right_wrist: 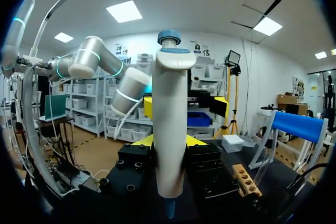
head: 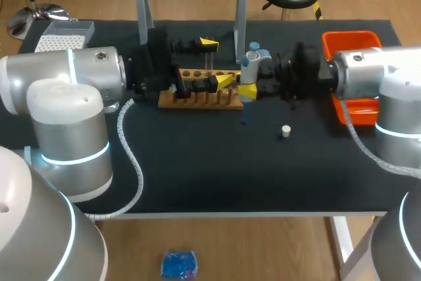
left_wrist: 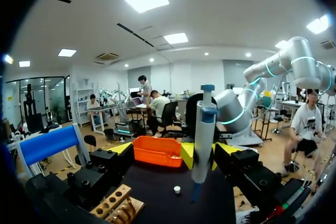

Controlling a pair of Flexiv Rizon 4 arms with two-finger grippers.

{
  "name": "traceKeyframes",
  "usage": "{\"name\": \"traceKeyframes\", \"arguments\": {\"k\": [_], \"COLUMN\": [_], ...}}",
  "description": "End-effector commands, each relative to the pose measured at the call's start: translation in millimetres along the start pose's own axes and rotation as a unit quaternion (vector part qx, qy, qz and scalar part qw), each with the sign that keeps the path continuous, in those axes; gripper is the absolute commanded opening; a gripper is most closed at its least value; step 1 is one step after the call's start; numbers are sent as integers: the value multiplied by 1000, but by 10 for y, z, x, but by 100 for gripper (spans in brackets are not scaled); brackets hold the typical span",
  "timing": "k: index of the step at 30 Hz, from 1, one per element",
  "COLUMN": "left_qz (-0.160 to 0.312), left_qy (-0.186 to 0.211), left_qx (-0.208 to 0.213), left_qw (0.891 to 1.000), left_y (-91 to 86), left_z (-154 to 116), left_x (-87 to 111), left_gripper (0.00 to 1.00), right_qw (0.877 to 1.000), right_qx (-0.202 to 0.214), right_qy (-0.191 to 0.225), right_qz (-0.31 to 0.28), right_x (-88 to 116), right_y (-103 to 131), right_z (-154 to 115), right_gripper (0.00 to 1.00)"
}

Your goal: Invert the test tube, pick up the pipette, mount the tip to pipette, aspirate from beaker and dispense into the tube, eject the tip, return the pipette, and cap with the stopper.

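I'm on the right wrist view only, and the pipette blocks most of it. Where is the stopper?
Observer: The stopper lies on the table, apart from the pipette in your right tool. It is toward the robot's side and a little to the right.
Operator: I can't see behind the tool. Is there somewhere to eject the tip?
Observer: Yes, an orange bin sits at the table's far right corner. The right arm hides part of it from above.
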State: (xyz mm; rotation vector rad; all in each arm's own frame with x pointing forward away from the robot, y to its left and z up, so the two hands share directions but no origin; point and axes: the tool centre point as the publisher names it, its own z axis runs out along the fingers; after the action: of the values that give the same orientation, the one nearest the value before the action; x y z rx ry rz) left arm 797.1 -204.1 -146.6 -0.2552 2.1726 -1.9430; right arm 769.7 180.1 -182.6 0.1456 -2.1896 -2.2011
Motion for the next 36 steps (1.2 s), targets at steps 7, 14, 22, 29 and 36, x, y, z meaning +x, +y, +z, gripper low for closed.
{"name": "traceKeyframes", "arguments": {"k": [7, 14, 22, 29, 36], "left_qz": [0, 0, 0, 0, 0], "left_qy": [-1, -1, -1, -1, -1], "left_qx": [1, 1, 1, 1, 1], "left_qw": [1000, 1000, 1000, 1000, 1000], "left_y": [6, 6, 6, 6, 6], "left_z": [4, 4, 4, 4, 4], "left_x": [4, 4, 4, 4, 4], "left_gripper": [100, 100, 100, 100, 100], "right_qw": [1000, 1000, 1000, 1000, 1000], "right_qx": [-3, -6, -12, -14, -14], "right_qy": [9, 7, 6, 5, 8], "right_qz": [0, -1, -4, -5, -6], "right_x": [-212, -302, -379, -389, -398], "right_y": [-59, -78, -34, -5, -14], "right_z": [227, 282, 356, 411, 464], "right_gripper": [0, 0, 0, 0, 0]}}
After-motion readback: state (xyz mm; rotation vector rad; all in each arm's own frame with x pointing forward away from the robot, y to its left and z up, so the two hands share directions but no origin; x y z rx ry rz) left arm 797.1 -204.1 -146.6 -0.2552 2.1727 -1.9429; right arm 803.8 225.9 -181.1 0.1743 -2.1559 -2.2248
